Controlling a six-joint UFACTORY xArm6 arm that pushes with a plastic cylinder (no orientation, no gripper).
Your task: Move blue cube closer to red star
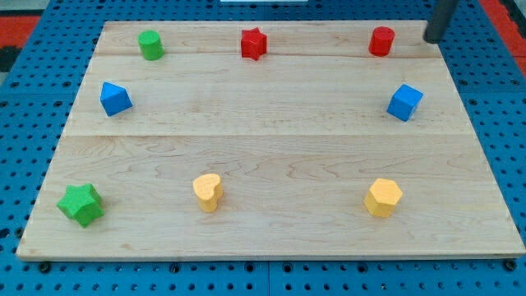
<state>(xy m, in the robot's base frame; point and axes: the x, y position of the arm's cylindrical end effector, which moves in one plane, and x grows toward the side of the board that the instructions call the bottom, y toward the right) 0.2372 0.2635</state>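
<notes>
The blue cube (404,102) sits near the board's right edge in the upper half of the view. The red star (254,43) lies at the top middle of the board, far to the cube's upper left. My tip (431,39) is at the view's top right corner of the board, above and slightly right of the blue cube, and right of a red cylinder (381,41). The tip touches no block.
A green cylinder (150,44) sits at top left. A second blue block (115,99) lies at the left. A green star (81,204) is at bottom left, a yellow heart (208,191) at bottom middle, a yellow hexagon (383,197) at bottom right. The wooden board (271,140) rests on a blue pegboard.
</notes>
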